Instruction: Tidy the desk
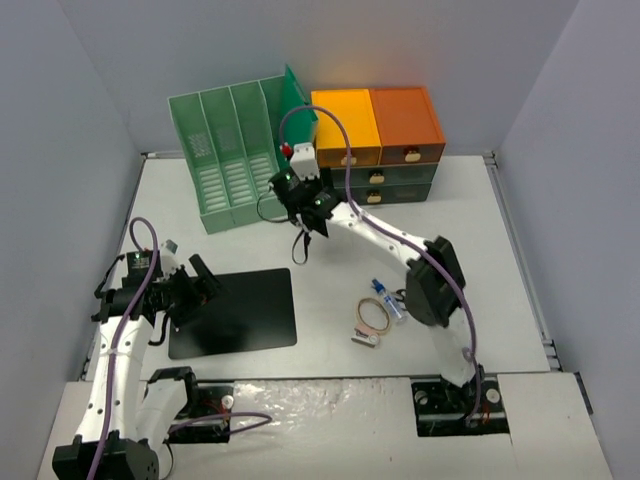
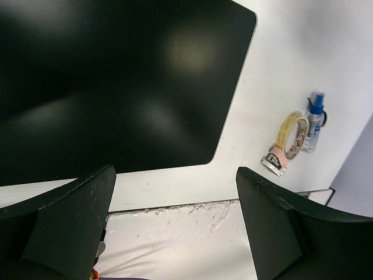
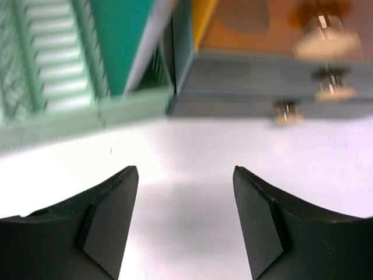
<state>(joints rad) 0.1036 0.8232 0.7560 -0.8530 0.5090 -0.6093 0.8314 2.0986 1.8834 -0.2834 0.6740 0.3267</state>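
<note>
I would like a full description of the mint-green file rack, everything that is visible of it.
The mint-green file rack looks like plastic, with slotted walls and four upright compartments side by side. It stands upright at the far left of the desk, its right side close beside the drawer unit; whether they touch cannot be told. A dark green folder leans in its rightmost compartment; the other three look empty. Nothing else is seen touching it.

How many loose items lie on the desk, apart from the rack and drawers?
At least 4: black mat near left; tape roll, blue-capped tube and black-handled scissors together, near right. More may be hidden.
</note>
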